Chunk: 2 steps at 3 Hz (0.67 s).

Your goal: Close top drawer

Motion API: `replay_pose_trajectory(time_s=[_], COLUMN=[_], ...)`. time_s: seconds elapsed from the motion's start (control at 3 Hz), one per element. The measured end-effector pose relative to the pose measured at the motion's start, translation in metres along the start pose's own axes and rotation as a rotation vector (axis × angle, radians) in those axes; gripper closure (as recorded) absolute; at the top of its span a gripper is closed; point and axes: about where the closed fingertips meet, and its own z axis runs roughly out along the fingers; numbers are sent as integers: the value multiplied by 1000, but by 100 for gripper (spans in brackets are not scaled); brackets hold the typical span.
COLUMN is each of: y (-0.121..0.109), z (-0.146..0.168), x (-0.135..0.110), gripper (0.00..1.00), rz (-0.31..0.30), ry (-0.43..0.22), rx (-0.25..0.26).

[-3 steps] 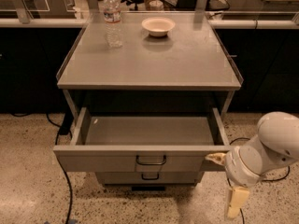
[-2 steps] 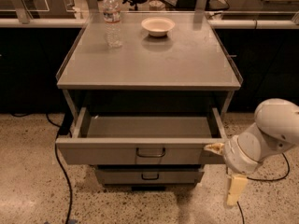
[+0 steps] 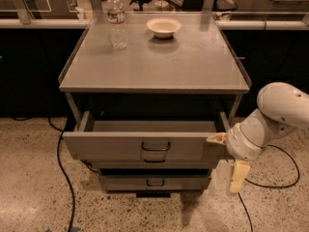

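Top drawer (image 3: pixel 111 146) pulled out, 6 o'clock of centre. Gripper (image 3: pixel 228 157) at its 3 o'clock end, claw spread open, gripping nothing. Rigid metal, probably slides freely; push flat front near handle (image 3: pixel 155 149), no grasp needed

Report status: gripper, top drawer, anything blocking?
Gripper open, at right front corner of top drawer. Drawer pulled out. Nothing visible blocking it.

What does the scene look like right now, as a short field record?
top drawer: open, pulled out toward the camera
gripper: open, at the right end of the top drawer's front panel
cabinet top: water bottle upright at back left; bowl at back centre
task state: top drawer not yet closed
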Motion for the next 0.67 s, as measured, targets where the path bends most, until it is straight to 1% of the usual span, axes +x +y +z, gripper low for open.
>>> replay_pose_trajectory(time_s=[0.33,0.67], y=[-14,-25], z=[10,26], x=[2,10], gripper=[0,0], rz=[8,23], ry=[-34,-80], rx=[-24,-47])
